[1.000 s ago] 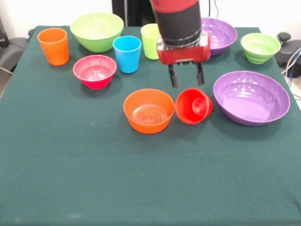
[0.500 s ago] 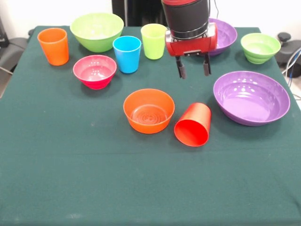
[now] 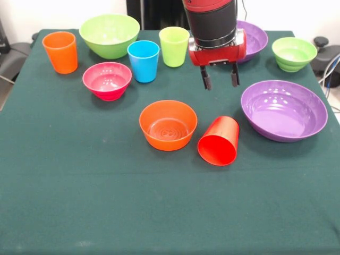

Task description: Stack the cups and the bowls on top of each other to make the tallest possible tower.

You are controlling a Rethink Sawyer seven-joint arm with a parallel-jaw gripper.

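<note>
Front view entry: gripper [image 3: 219, 79], fingers parted and empty, hangs above the table beyond the red cup [image 3: 218, 141]. That cup, smooth and tapered, lies tipped on its side just right of the orange bowl [image 3: 168, 125], open mouth toward the camera. No stacking is done; the step in hand looks like picking a first piece. Next move likely calls for descending and grasping the fallen cup by its wall.
</note>
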